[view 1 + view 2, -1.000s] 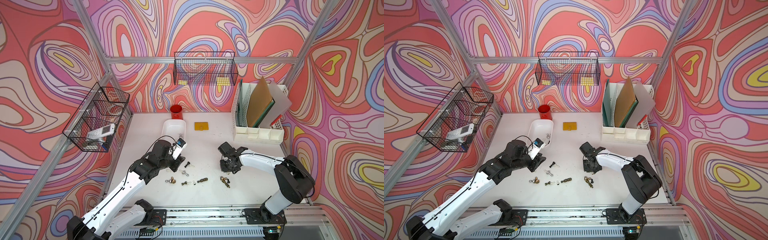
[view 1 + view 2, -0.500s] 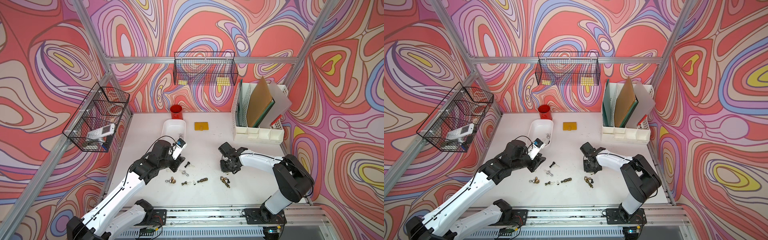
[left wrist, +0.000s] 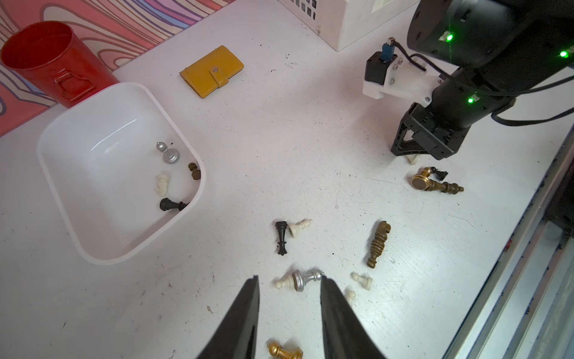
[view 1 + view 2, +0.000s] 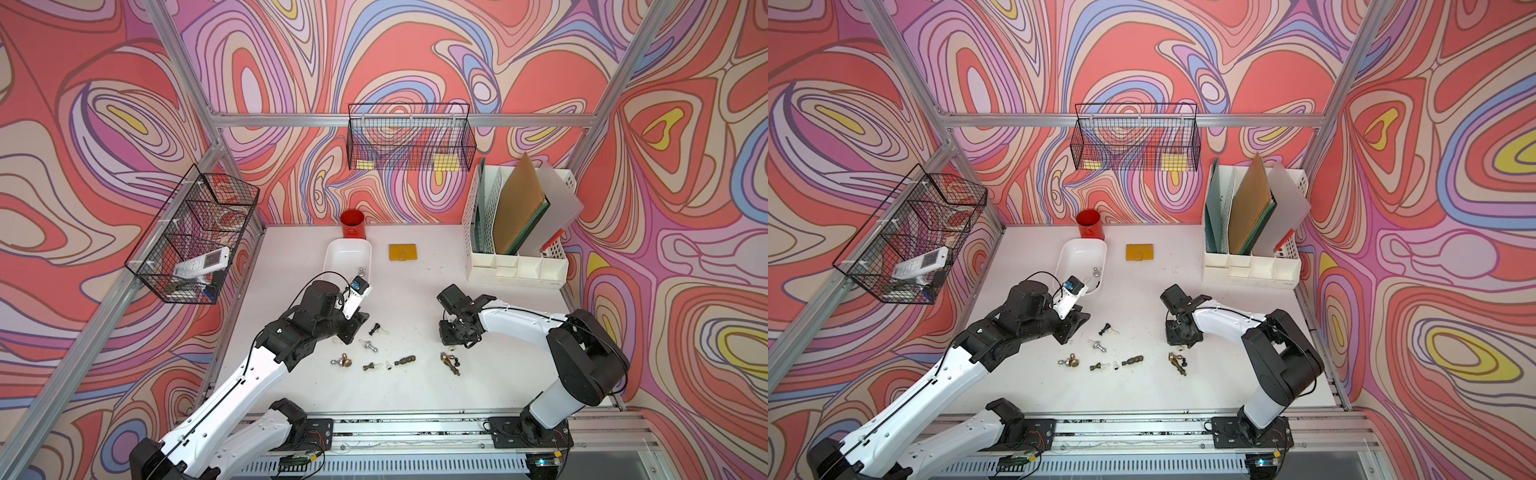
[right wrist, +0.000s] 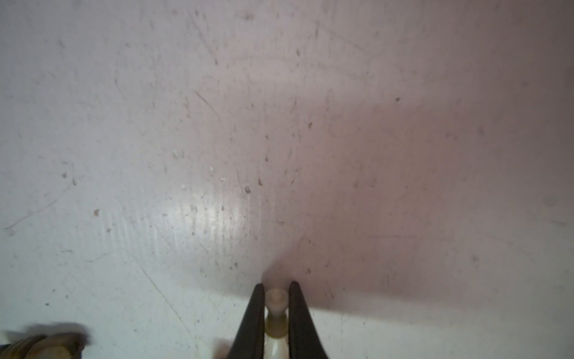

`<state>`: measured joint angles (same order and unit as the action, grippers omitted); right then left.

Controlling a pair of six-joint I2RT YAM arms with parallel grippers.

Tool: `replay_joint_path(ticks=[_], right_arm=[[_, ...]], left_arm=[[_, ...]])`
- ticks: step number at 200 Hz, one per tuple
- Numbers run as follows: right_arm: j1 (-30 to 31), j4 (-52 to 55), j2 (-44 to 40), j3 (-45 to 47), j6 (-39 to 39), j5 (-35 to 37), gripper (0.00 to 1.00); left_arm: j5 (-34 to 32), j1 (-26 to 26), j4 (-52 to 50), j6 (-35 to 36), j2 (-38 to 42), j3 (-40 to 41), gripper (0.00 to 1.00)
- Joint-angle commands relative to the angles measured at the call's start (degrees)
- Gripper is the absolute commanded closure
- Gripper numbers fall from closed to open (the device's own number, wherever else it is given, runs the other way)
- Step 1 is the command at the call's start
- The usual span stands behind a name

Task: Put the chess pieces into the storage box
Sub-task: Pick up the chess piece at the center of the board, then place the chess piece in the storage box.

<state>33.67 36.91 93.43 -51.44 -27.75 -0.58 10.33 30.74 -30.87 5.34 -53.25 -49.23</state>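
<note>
The storage box (image 4: 348, 257) (image 3: 77, 199), a shallow white tray, stands at the back left and holds several chess pieces, among them a silver pawn (image 3: 167, 153). More chess pieces lie scattered on the table in front: a black one (image 3: 281, 236), a brass knight (image 3: 378, 242), a silver one (image 3: 306, 279) and a gold pawn (image 3: 284, 351). My left gripper (image 3: 289, 278) hangs part open well above the table, holding nothing. My right gripper (image 5: 276, 287) (image 4: 457, 337) points down at the table, shut on a white pawn (image 5: 275, 306). Brass pieces (image 4: 449, 362) lie just in front of it.
A red cup (image 4: 353, 223) stands behind the box and a yellow wallet (image 4: 402, 252) lies to its right. A white file rack (image 4: 515, 266) fills the back right corner. Wire baskets hang on the left wall (image 4: 195, 237) and the back wall (image 4: 409, 141).
My right gripper's fingers have closed on the white pawn. Both arms have stayed almost where they were.
</note>
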Motion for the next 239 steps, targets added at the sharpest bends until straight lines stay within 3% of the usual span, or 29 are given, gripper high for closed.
replay_joint_path(ticks=[1, 82, 136, 172, 211, 239], right_arm=[[-0.01, 2.19, -2.05, -1.59, 1.07, -0.52, 0.94], [0.02, 4.11, -5.58, -9.32, 1.99, -1.91, 0.96], [0.06, -0.86, -4.02, -17.41, 2.73, -6.50, 0.96], [0.07, -4.15, 0.48, -22.99, 3.32, -8.74, 0.96], [0.50, -14.94, 7.70, -28.90, 2.99, -14.17, 0.96], [1.87, -23.87, 17.47, -35.74, 3.66, -16.09, 0.96]], left_arm=[[-0.76, 0.11, 0.59, -0.52, 0.61, 0.37, 0.62], [-0.84, 0.11, 0.99, -0.97, 0.26, 0.28, 0.63], [-2.94, 0.11, 1.16, -0.39, 1.13, 0.80, 0.63], [-5.07, 0.11, 1.32, -0.22, 2.21, 0.72, 0.63], [-9.57, 0.12, 2.91, -0.27, 5.84, 1.92, 0.63], [-12.10, 0.11, 3.94, -0.49, 8.36, 2.90, 0.63]])
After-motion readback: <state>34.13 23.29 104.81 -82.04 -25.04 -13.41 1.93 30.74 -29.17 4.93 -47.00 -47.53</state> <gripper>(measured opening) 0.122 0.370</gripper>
